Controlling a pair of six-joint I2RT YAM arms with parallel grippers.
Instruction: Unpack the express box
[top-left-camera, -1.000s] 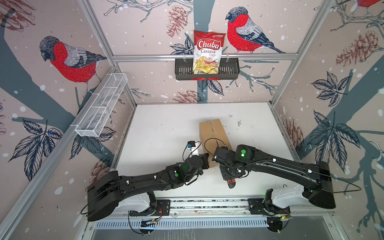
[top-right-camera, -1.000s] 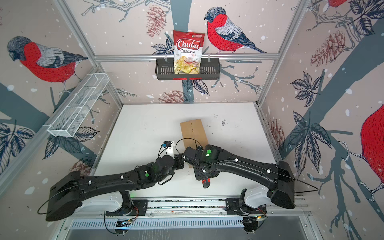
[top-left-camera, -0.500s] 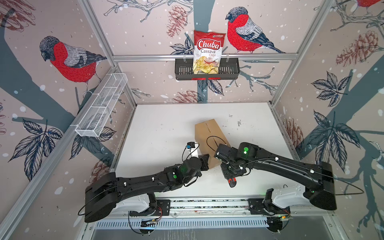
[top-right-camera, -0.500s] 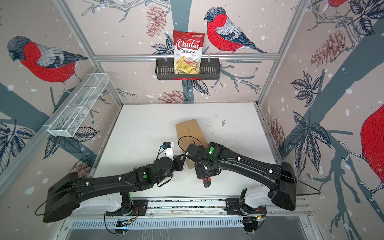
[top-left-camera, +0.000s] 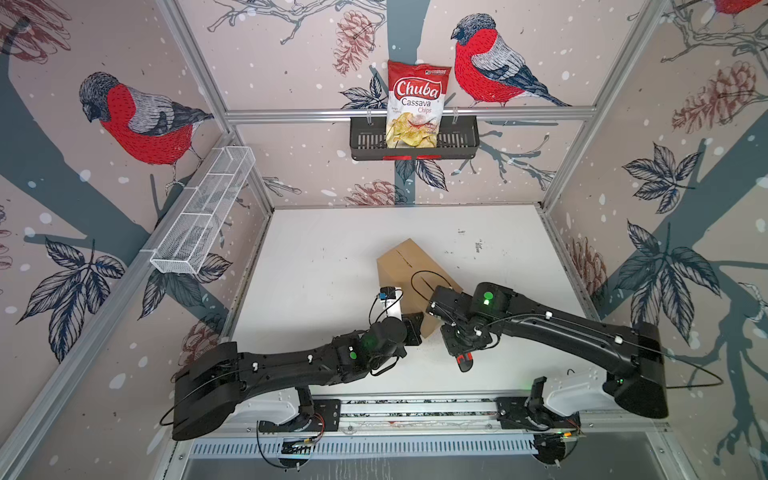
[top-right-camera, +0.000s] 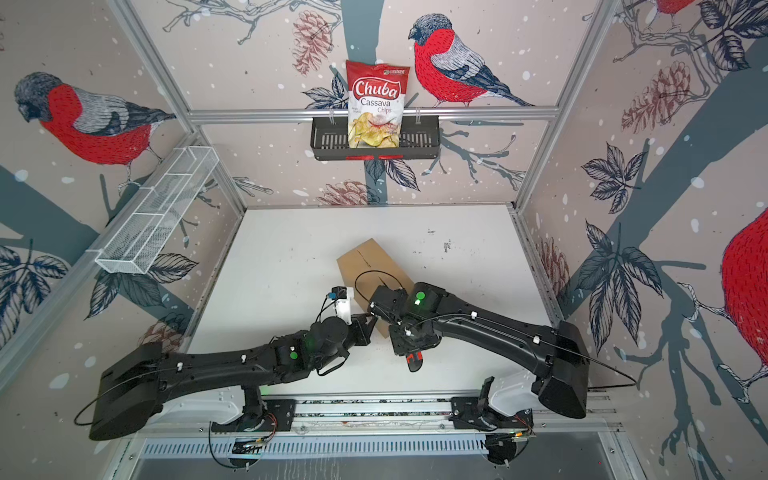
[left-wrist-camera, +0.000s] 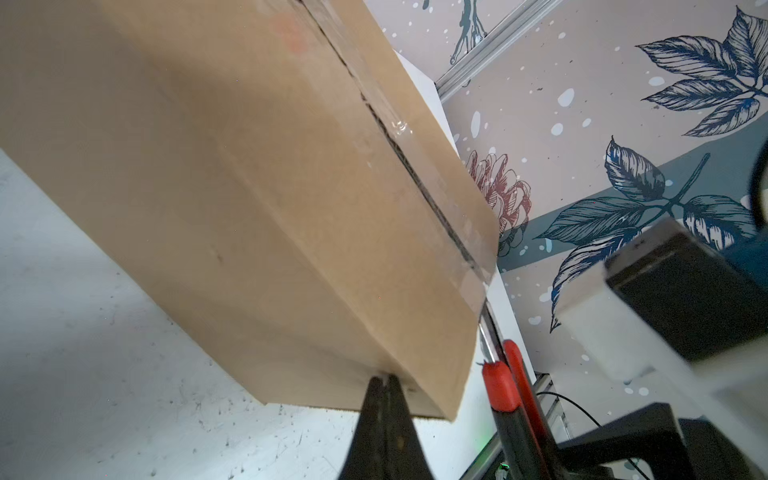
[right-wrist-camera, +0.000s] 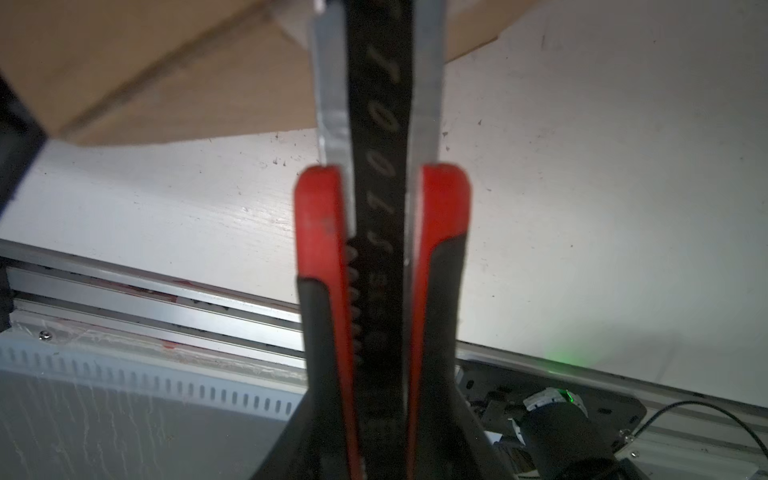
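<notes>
Fingers (left-wrist-camera: 373, 419) of left gripper (left-wrist-camera: 384, 381) pressed together against express box (left-wrist-camera: 249, 187); right gripper (top-left-camera: 460, 345) clamps utility knife (right-wrist-camera: 380, 199).

a red and white bag of cassava chips (top-left-camera: 417, 104) is stood upright in a black wall basket (top-left-camera: 459, 139), which is hung from an aluminium rail (top-left-camera: 291, 114) on the back wall; this is shown in both top views. a white wire basket (top-left-camera: 203, 216), divided into compartments, is mounted on the left wall. the walls are covered with wallpaper (top-left-camera: 141, 120) printed with red-breasted birds, pine cones and leaves. the white worktop (top-left-camera: 324, 257) is marked with small dark scuffs. a red and black utility knife (right-wrist-camera: 382, 249) is seen over the near part of the worktop.
</notes>
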